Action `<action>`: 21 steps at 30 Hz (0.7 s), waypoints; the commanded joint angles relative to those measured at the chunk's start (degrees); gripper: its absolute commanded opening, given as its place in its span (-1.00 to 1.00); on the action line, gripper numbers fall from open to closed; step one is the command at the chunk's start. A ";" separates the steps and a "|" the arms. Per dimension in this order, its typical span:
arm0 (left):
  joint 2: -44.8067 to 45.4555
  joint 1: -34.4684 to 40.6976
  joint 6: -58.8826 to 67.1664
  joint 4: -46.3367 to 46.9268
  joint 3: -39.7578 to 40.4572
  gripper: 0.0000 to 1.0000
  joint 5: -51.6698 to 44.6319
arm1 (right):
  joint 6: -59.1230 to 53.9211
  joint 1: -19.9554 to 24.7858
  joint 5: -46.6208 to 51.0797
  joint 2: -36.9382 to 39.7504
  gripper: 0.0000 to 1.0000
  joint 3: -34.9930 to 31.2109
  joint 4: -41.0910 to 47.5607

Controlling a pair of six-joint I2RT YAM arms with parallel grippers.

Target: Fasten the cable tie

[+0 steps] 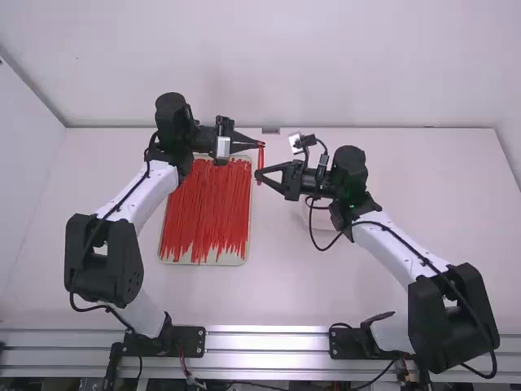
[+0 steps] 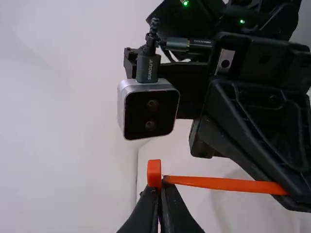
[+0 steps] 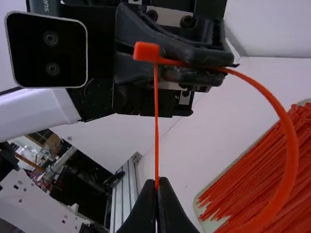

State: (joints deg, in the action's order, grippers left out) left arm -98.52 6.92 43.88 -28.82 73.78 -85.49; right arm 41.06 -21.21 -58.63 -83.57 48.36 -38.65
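Midair, L gripper (image 1: 257,147), R gripper (image 1: 259,174) pinching tie (image 3: 156,126)

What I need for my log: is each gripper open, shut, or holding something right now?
Left gripper: shut on the tie, just by its head.
Right gripper: shut on the tie's strap.
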 commanded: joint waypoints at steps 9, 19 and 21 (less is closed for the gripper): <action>-0.07 0.09 1.20 -0.46 0.39 -0.97 -0.46 | 0.96 -0.22 0.20 -0.44 -1.00 -0.02 -2.10; -0.07 -0.15 3.54 -0.61 -0.57 -0.96 0.79 | 0.96 -0.26 -0.02 -0.42 -1.00 -0.02 -1.36; -0.07 -0.15 3.54 -0.61 -0.57 -0.96 0.46 | 1.01 -0.22 -0.02 -0.44 -1.00 -0.02 -1.42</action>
State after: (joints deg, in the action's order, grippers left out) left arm -98.50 6.90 46.59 -29.17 73.76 -84.64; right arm 41.91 -21.37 -58.33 -83.57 48.36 -39.88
